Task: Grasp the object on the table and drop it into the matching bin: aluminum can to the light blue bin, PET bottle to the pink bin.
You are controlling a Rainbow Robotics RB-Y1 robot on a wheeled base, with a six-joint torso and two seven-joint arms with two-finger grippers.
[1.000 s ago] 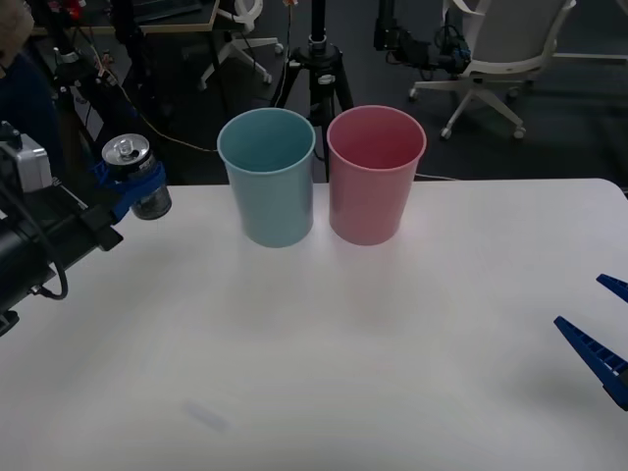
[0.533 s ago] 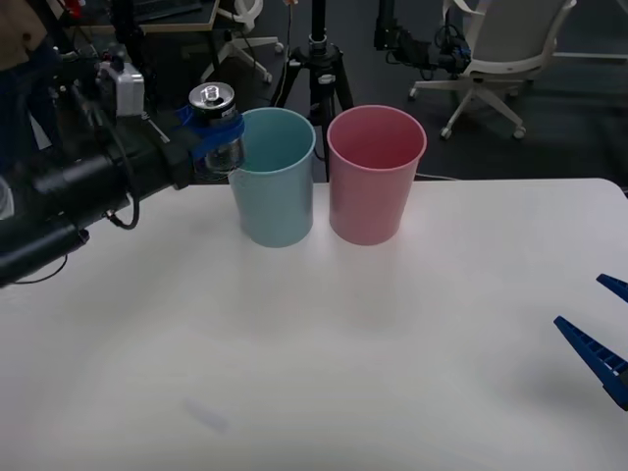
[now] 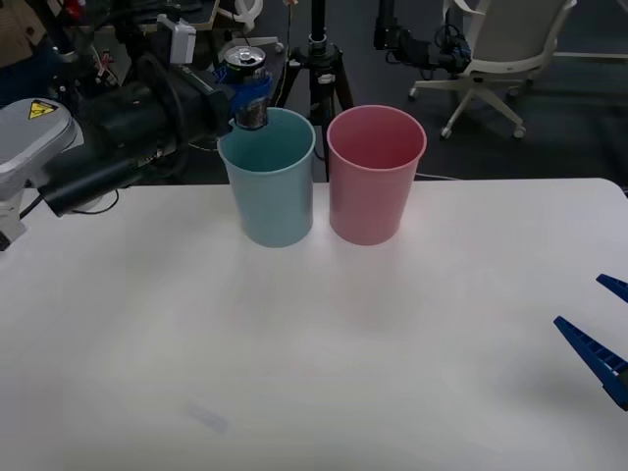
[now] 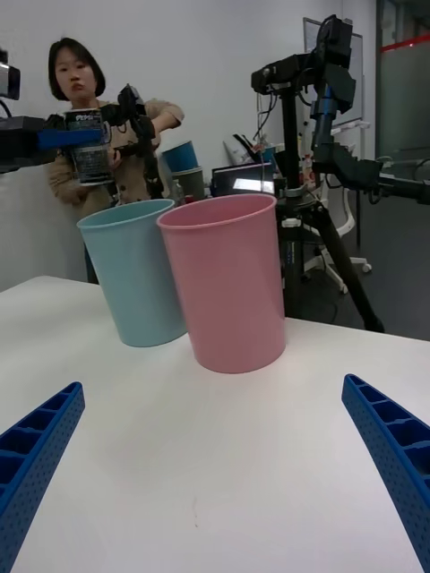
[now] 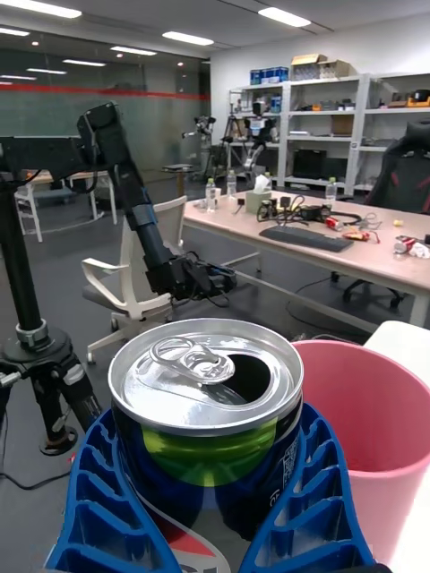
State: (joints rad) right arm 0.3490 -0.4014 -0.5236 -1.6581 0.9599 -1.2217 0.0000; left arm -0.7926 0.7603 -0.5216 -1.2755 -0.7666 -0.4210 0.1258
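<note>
My left gripper (image 3: 247, 90) is shut on the aluminum can (image 3: 247, 86), held upright above the far left rim of the light blue bin (image 3: 269, 186). The can (image 5: 208, 407) has a silver top with an open pull tab and a dark body, clamped between the blue fingers (image 5: 98, 501). From the right wrist the can (image 4: 90, 148) hangs just above the light blue bin (image 4: 134, 273). The pink bin (image 3: 375, 177) stands right beside it on the table (image 3: 314, 343). My right gripper (image 3: 599, 329) rests open at the table's right edge.
A black tripod (image 3: 316, 69) and office chairs (image 3: 491, 54) stand behind the table. A person (image 4: 85, 134) is behind the bins in the right wrist view. The pink bin's rim (image 5: 376, 412) lies close beside the can.
My left arm has swung from the table's left edge rightward and upward, carrying the can to above the light blue bin's rim. The right gripper has not moved.
</note>
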